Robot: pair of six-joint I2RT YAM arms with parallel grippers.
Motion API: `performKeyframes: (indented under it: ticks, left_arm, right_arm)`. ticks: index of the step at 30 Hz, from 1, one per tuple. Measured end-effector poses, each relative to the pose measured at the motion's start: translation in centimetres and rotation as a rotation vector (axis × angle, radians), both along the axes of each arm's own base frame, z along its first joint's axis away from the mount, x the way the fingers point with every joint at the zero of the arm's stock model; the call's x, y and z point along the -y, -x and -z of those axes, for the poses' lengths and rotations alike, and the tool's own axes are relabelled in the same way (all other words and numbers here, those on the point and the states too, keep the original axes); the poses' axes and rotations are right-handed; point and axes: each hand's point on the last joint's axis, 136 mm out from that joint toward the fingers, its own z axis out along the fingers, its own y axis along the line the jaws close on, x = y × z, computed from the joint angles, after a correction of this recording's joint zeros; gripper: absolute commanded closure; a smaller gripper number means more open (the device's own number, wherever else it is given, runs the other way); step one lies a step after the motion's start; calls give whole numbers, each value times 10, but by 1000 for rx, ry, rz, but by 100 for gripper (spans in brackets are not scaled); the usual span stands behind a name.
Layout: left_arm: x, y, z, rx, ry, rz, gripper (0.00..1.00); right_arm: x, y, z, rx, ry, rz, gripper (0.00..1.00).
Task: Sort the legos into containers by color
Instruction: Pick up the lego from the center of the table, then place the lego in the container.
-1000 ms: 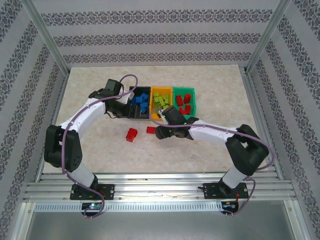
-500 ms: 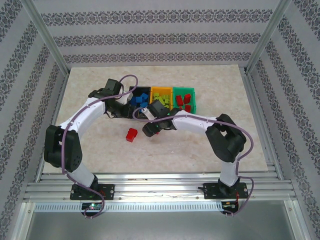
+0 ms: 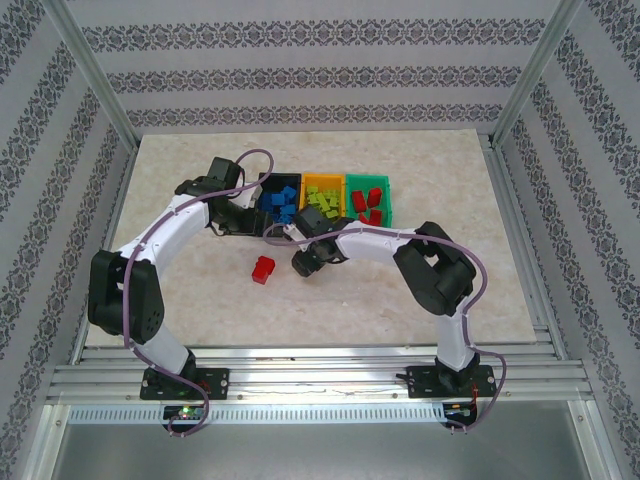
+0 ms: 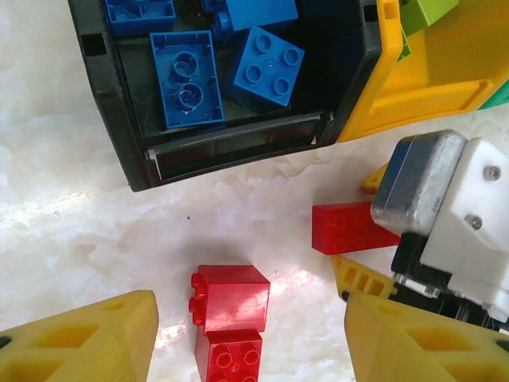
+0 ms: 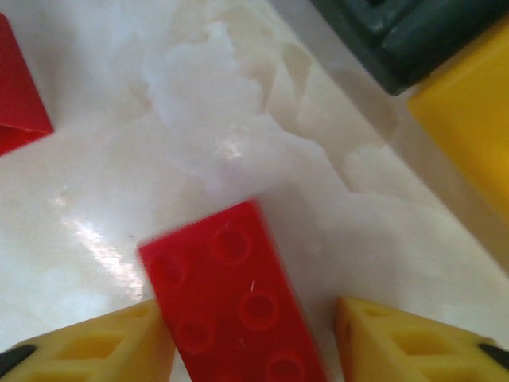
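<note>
My right gripper (image 5: 250,346) is down at the table with a flat red lego (image 5: 231,294) between its open jaws. The left finger (image 5: 87,350) touches the lego; a gap remains at the right finger. From above, that right gripper (image 3: 303,263) covers this lego, just in front of the black container (image 3: 280,176). My left gripper (image 4: 250,342) hangs open and empty over two joined red legos (image 4: 231,298) on the table. Beside the black container's front left corner is the left gripper (image 3: 250,222). Blue legos (image 4: 266,68) fill the black container (image 4: 238,147).
The orange-yellow container (image 3: 322,177) holds lime green legos and the green container (image 3: 367,177) holds red ones. The three stand in a row at mid-table. The joined red legos (image 3: 263,268) lie left of the right gripper. The right gripper's body (image 4: 445,215) crowds the left wrist view.
The right arm swung left and lowered its gripper over the flat red lego, and its jaws narrowed around it. The left arm has stayed in place.
</note>
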Motion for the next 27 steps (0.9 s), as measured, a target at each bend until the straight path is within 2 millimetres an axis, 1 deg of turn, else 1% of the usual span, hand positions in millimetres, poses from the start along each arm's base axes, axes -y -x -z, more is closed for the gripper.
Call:
performKeyframes:
  ticks: [1,2,5,11,13,15,17,19,22,25,27]
  left_arm:
    - [0,0,0,0,0,0,37]
    - [0,0,0,0,0,0,37]
    - [0,0,0,0,1,1,37]
    - [2,1,-1,-2,10,4,37]
    - [3,1,-1,-4,15,7,37]
    - [4,2,-1,-5,24,10,37]
    - [5,2,-2,-6,28,12,37]
    - [5,2,-2,-7,28,12,37]
    - [5,2,-2,-7,31,13,37]
    - [5,2,-2,-7,31,13,37]
    - [5,2,-2,-7,31,13,37]
  right_arm:
    - [2,-1,0,6,-1,9,69]
    - [3,-2,-1,8,-13,16,72]
    - [5,3,-3,17,-39,33,76]
    - [17,34,-6,10,-98,80,77]
    - [24,41,-13,18,-133,109,77]
    - [35,42,-25,37,-179,154,77]
    - [47,36,-40,64,-227,205,77]
    - [61,24,-56,98,-280,274,77]
    - [88,1,-77,147,-353,398,77]
    - [113,-19,-87,171,-389,508,77]
    - [127,-28,-87,175,-397,567,76]
